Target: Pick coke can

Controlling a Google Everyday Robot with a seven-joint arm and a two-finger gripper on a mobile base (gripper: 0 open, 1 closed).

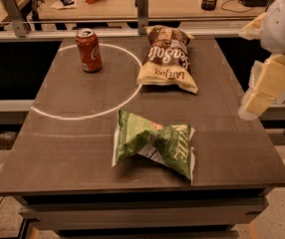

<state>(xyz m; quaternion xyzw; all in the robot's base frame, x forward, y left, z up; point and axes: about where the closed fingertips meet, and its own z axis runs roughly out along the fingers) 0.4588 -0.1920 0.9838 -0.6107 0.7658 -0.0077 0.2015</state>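
Observation:
The coke can (89, 50) is red with white script and a silver top. It stands upright at the far left of the dark table (72, 148), inside a white chalk circle. My gripper (260, 91), cream-coloured, hangs from the white arm at the right edge of the view. It is above the table's right edge, far to the right of the can and apart from everything on the table. Nothing shows in it.
A brown chip bag (166, 59) lies at the far middle of the table, right of the can. A green chip bag (155, 143) lies near the front middle. A metal rail (142, 6) and a cluttered desk stand behind the table.

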